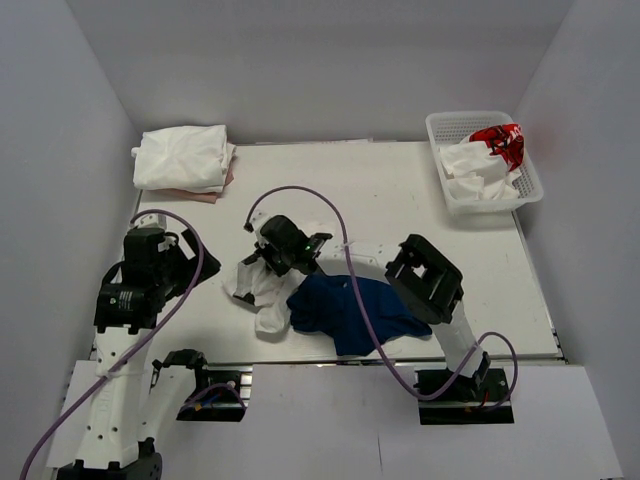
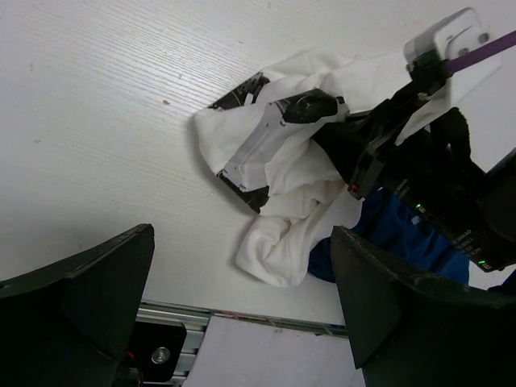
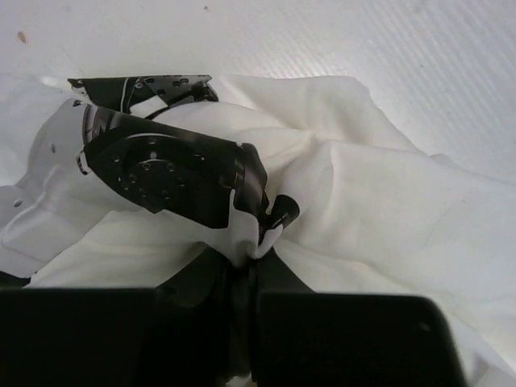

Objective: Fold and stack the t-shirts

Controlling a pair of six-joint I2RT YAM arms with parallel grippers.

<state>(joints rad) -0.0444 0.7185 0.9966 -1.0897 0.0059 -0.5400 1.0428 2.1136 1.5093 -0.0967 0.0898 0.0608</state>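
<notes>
A crumpled white t-shirt (image 1: 262,297) with a black print lies near the table's front, left of centre. My right gripper (image 1: 256,264) reaches across to it and is shut on a fold of its cloth (image 3: 322,201), pinching at the print's edge (image 3: 254,256). A navy blue t-shirt (image 1: 345,305) lies bunched just right of it, under the right arm. My left gripper (image 2: 242,322) is open and empty, hovering left of the white t-shirt (image 2: 282,161); it shows in the top view (image 1: 203,268). The navy cloth (image 2: 403,234) peeks out behind the right gripper (image 2: 379,145).
Folded white shirts (image 1: 183,157) are stacked at the table's back left on a pinkish one. A white mesh basket (image 1: 437,127) at the back right holds white cloth and one piece with a red graphic (image 1: 500,140). The table's front edge rail (image 2: 242,318) is close below the left gripper.
</notes>
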